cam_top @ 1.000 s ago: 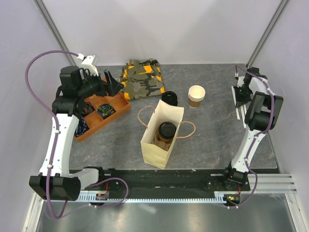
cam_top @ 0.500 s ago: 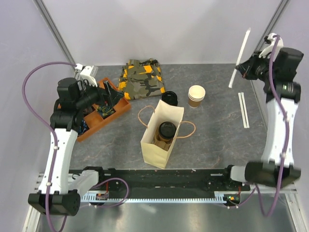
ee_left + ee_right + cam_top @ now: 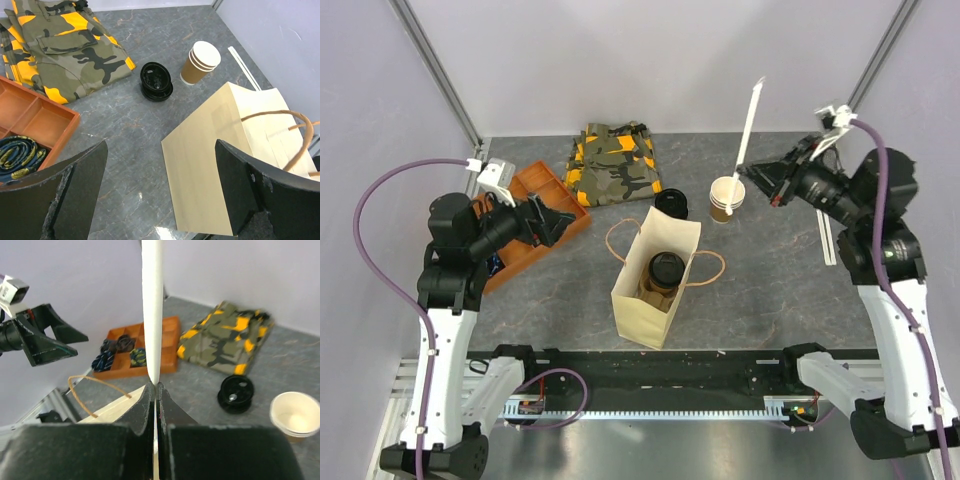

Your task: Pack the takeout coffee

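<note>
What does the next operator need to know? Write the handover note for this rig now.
Left gripper: open, empty, hovering at the edge of the orange tray.
Right gripper: shut on a white straw, held upright in the air near the stack of lidless paper cups.
Takeout coffee: lid on, standing inside the paper bag.
Done: the coffee is in the bag.
Left: probably lower the straw into the bag and release. Two more straws lie on the table to the right.
</note>
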You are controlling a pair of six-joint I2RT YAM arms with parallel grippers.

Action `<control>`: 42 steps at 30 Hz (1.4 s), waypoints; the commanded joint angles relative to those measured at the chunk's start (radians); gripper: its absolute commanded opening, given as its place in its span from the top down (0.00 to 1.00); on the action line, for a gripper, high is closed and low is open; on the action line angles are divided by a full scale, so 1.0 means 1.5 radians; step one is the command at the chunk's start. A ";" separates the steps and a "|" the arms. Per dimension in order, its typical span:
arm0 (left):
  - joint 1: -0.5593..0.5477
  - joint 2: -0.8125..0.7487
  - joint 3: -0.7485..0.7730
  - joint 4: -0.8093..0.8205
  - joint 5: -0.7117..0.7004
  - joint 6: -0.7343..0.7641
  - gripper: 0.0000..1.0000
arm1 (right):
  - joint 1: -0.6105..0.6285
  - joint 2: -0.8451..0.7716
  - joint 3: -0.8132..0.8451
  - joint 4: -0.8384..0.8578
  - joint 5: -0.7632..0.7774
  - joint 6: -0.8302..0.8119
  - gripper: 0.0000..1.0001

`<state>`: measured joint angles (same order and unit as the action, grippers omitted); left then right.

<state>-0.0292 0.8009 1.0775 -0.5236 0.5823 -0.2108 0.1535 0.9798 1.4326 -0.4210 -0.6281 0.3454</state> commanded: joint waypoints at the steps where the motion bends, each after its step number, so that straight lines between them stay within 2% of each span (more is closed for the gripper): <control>1: 0.003 -0.030 0.000 -0.014 0.000 -0.008 0.05 | 0.057 -0.006 -0.062 0.079 -0.007 0.028 1.00; 5: 0.003 -0.032 0.025 -0.055 -0.008 0.042 0.04 | 0.159 0.003 -0.125 0.167 0.030 0.031 1.00; 8: 0.003 -0.026 0.044 -0.086 -0.017 0.075 0.04 | 0.241 0.006 -0.149 0.184 0.066 0.005 1.00; 11: 0.003 -0.027 0.053 -0.103 -0.024 0.092 0.03 | 0.289 0.003 -0.180 0.207 0.078 0.005 1.00; 25: 0.003 -0.043 0.033 -0.114 -0.027 0.102 0.02 | 0.418 -0.026 -0.283 0.212 0.143 -0.072 1.00; 26: 0.003 -0.044 0.033 -0.116 -0.027 0.104 0.02 | 0.420 -0.027 -0.285 0.211 0.143 -0.075 0.95; 27: 0.003 -0.042 0.033 -0.118 -0.029 0.106 0.02 | 0.421 -0.027 -0.286 0.209 0.142 -0.077 0.84; 29: 0.003 -0.041 0.032 -0.117 -0.029 0.107 0.02 | 0.422 -0.031 -0.284 0.196 0.155 -0.084 0.72; 30: 0.003 -0.039 0.032 -0.117 -0.027 0.107 0.02 | 0.422 -0.033 -0.281 0.192 0.160 -0.088 0.59; 34: 0.003 -0.029 0.034 -0.113 -0.022 0.113 0.02 | 0.422 -0.036 -0.264 0.182 0.169 -0.104 0.44; 37: 0.003 -0.020 0.039 -0.115 -0.008 0.127 0.01 | 0.422 -0.027 -0.225 0.177 0.202 -0.123 0.37; 39: 0.003 -0.007 0.054 -0.127 0.003 0.135 0.00 | 0.422 -0.014 -0.180 0.167 0.248 -0.138 0.26; 40: 0.003 0.011 0.060 -0.136 0.011 0.136 0.00 | 0.421 -0.010 -0.166 0.154 0.265 -0.140 0.17; 42: 0.002 0.041 0.091 -0.178 0.015 0.139 0.00 | 0.418 0.003 -0.127 0.139 0.309 -0.155 0.07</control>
<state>-0.0292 0.7956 1.1267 -0.7189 0.5640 -0.0566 0.7818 0.9657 1.1027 -0.2020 -0.3058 0.1722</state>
